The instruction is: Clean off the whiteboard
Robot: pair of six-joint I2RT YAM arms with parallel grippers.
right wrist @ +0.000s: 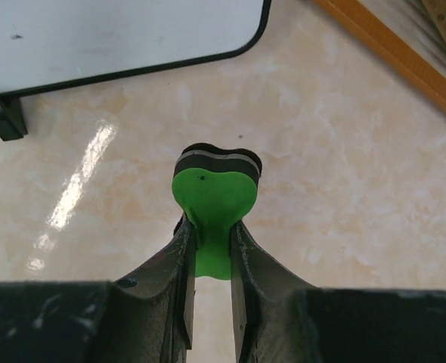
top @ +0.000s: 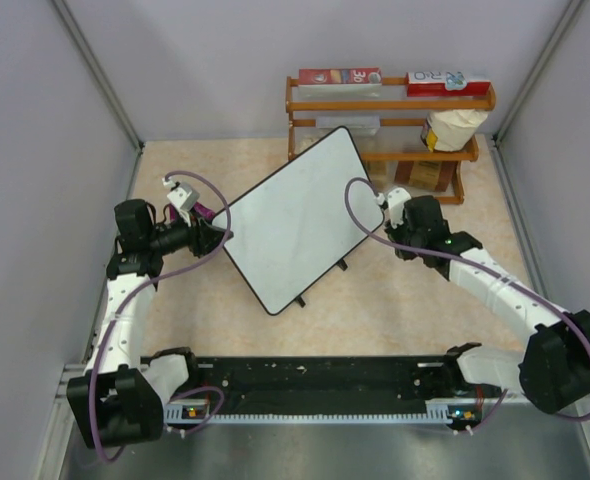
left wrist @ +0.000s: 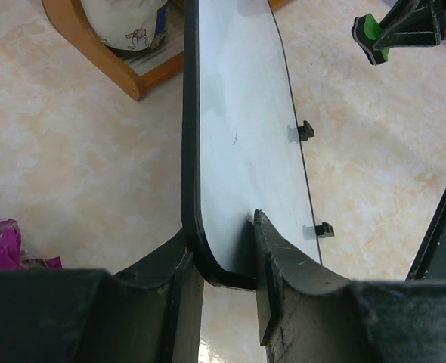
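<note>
Our left tool (left wrist: 224,253) is nearest, its fingers pinching the left corner of the whiteboard (left wrist: 246,136). The board sits diagonally in the middle of the surface (top: 375,320), its face blank. We see our right tool (right wrist: 209,227) clamped on a green heart-shaped eraser (right wrist: 212,189), just off the board's right corner and not touching it. A wooden rack (top: 375,105) stands close behind the far corner, loaded with boxes (top: 340,76) and a bag (top: 455,128). A purple packet (top: 200,212) lies beside the left tool.
</note>
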